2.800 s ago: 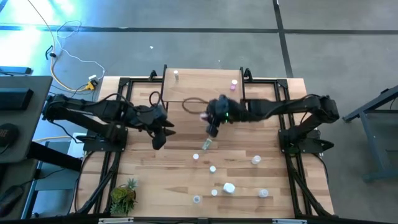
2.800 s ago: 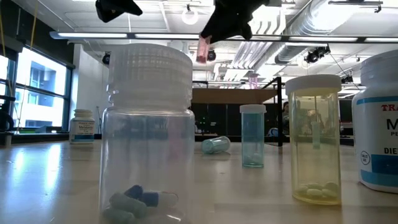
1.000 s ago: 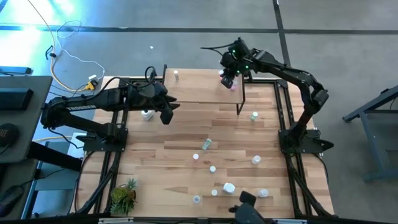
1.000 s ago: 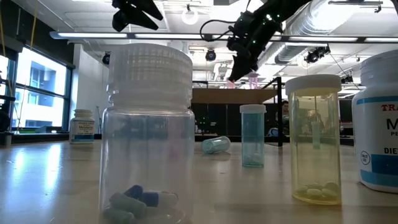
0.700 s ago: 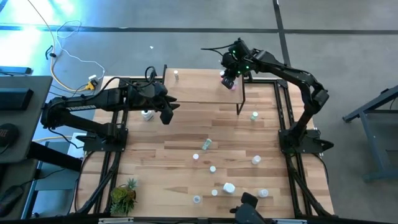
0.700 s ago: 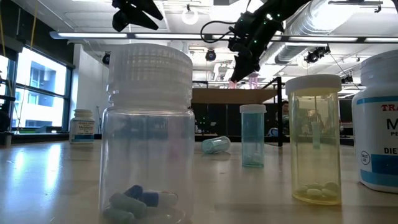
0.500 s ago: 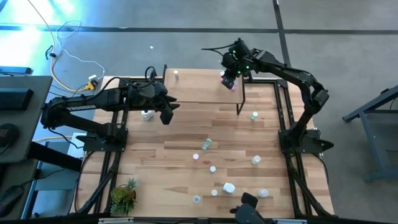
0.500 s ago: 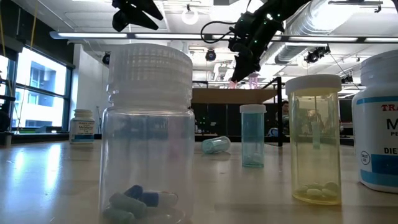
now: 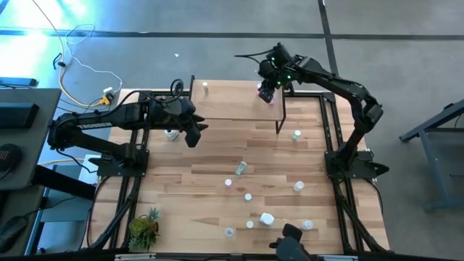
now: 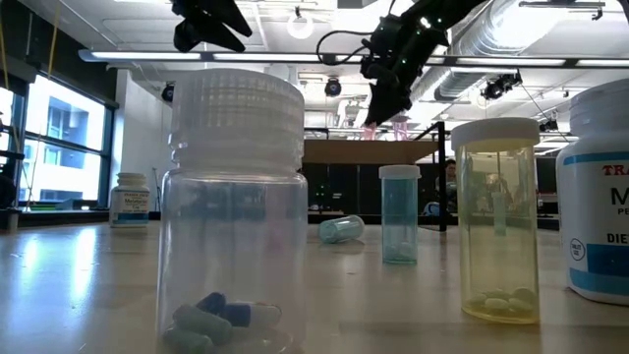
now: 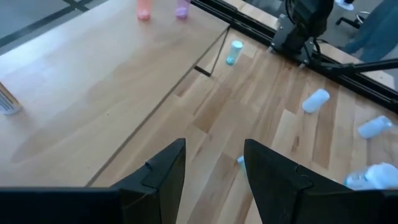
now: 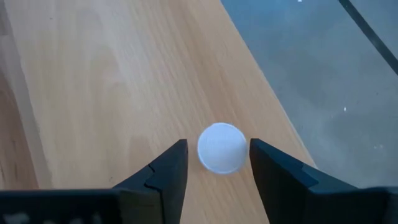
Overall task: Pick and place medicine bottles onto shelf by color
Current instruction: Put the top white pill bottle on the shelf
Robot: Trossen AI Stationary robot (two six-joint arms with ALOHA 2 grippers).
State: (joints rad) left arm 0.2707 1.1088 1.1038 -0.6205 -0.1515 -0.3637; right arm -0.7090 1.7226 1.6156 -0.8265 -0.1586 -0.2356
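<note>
On the shelf (image 9: 232, 101) stand a white bottle (image 9: 206, 88) and two pink ones (image 11: 143, 10) under the right gripper (image 12: 216, 163), fingers apart around one cap; the left gripper (image 11: 211, 168) hovers open nearby, and about nine bottles (image 9: 267, 218) wait beyond the shelf.

1. The tabletop (image 9: 217, 185) is pale wood planks with visible grain and a smooth, slightly satin finish.
2. The shelf (image 12: 112, 93) is a light-wood board, smooth and matt, with fine grain.
3. The shelf leg (image 9: 279, 116) looks like thin black metal.
4. The clear jar (image 10: 233, 216) is glossy transparent plastic with a ribbed translucent lid.
5. The yellow vial (image 10: 496, 231) is tinted see-through plastic with a matt white cap.
6. The white cap (image 12: 221, 147) looks smooth and matt.
7. The right gripper's fingers (image 12: 277, 177) are dark matt plastic.
</note>
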